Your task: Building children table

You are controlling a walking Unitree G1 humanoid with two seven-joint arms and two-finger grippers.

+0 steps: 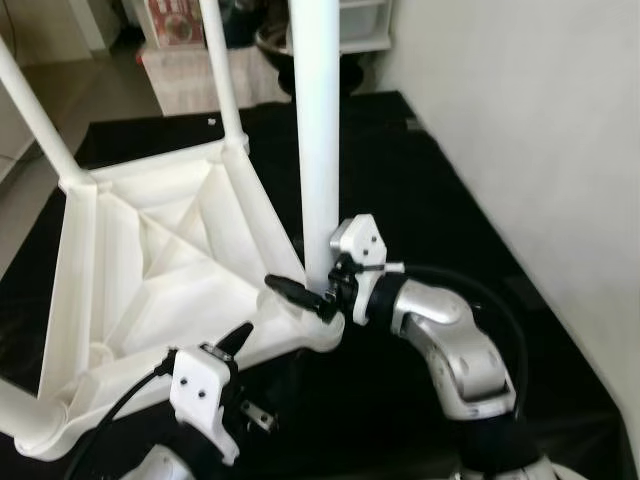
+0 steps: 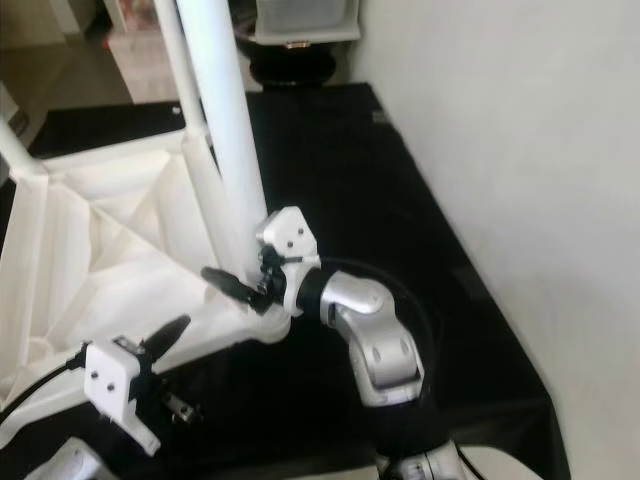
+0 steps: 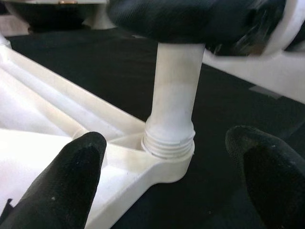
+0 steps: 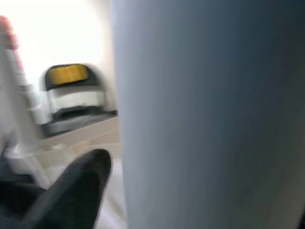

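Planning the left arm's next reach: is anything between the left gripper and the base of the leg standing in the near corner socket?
Nothing visible blocks it. The left gripper is open, facing the leg at its threaded socket. Between them lie the bare tabletop underside and black mat. The right gripper is open at the leg higher up.

No readable text, labels, brands or numbers. Red-patterned box (image 1: 175,20) at far back carries print, too small and blurred to read.
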